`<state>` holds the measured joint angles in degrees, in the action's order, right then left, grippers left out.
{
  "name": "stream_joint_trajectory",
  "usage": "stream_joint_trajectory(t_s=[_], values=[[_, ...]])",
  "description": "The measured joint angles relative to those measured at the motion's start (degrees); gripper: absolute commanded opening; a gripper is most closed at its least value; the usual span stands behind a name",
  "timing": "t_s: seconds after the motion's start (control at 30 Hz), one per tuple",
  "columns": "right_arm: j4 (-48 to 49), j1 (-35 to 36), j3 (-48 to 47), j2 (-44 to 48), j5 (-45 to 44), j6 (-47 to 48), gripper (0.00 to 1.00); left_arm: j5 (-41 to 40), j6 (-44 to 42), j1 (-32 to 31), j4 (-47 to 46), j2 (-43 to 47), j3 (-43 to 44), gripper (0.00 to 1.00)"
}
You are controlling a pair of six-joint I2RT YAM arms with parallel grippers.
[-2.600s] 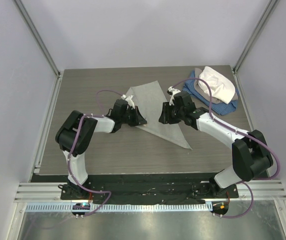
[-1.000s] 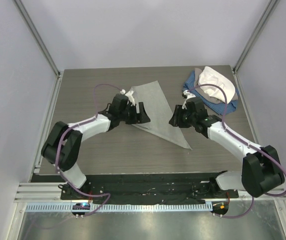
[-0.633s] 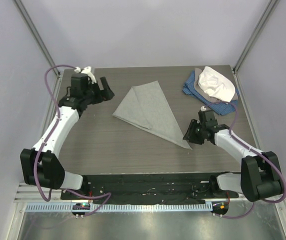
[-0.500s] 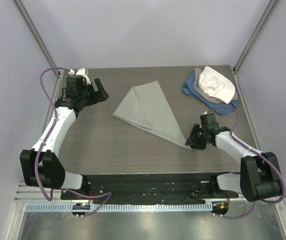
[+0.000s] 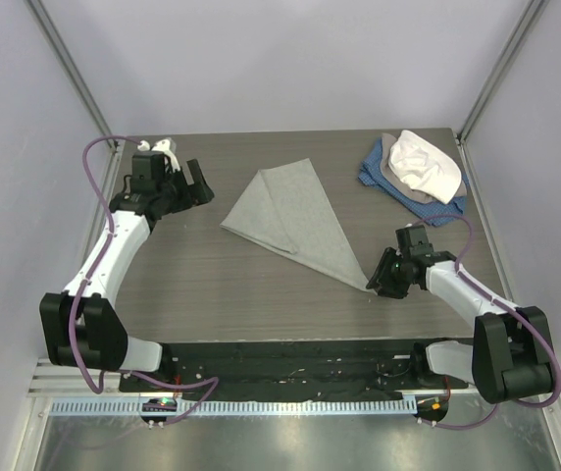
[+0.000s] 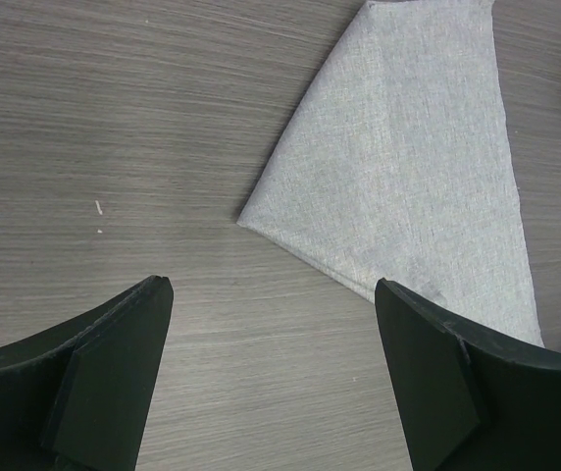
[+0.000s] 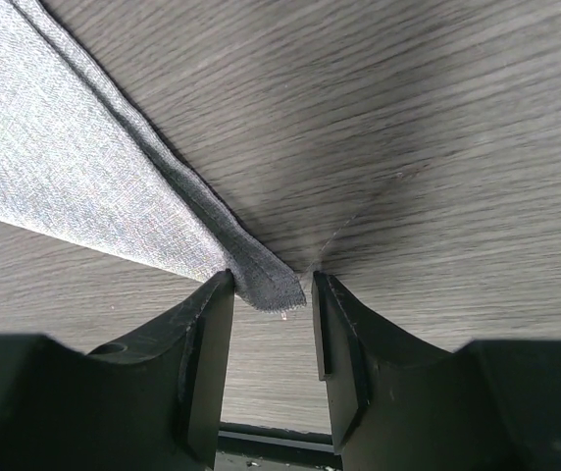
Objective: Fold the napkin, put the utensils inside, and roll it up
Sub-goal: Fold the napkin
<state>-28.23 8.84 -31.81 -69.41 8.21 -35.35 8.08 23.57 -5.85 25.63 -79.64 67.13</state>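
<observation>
Repositioning of both arms, completed within the last few seconds; left gripper (image 5: 200, 184) withdrawn from the middle of the napkin (image 5: 295, 221) to the far left part of the table (image 5: 212, 285); hangs clear of the cloth, well apart from its left corner; stands wide open and holds nothing, with only bare wood grain between the fingers in the left wrist view; right gripper (image 5: 383, 280) shifted from the middle of the cloth down to the near right tip; sits low over the table with jaws roughly half parted, astride that tip; in the right wrist view, pointed end of the cloth lying flat between the two fingers, close to both, not visibly pinched or lifted.

Location of the napkin: flat at table centre, folded into a long triangle, doubled edge visible along the near side; same place and outline as a moment ago; heaped cloths (image 5: 418, 172) at the far right corner, apart from it.

No spoon visible in any current view.

Meaning for the task, as a judgement: first fold in place and released; right-hand station at the tip consistent with a further fold or a straightening of that corner; loading of utensils and rolling not yet begun. Caution: thin tapered tip, likely to slip from a shallow pinch.
</observation>
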Motion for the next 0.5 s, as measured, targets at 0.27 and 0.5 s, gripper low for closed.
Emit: stream_joint_trajectory(t_s=[0.27, 0.5], values=[[0.5, -0.3, 0.3, -0.9, 0.2, -0.2, 0.34, 0.1, 0.0, 0.0, 0.0, 0.0, 0.0, 0.89], [1.5, -0.3, 0.5, -1.7, 0.9, -0.4, 0.17, 0.1, 0.0, 0.1, 0.0, 0.0, 0.0, 0.89]])
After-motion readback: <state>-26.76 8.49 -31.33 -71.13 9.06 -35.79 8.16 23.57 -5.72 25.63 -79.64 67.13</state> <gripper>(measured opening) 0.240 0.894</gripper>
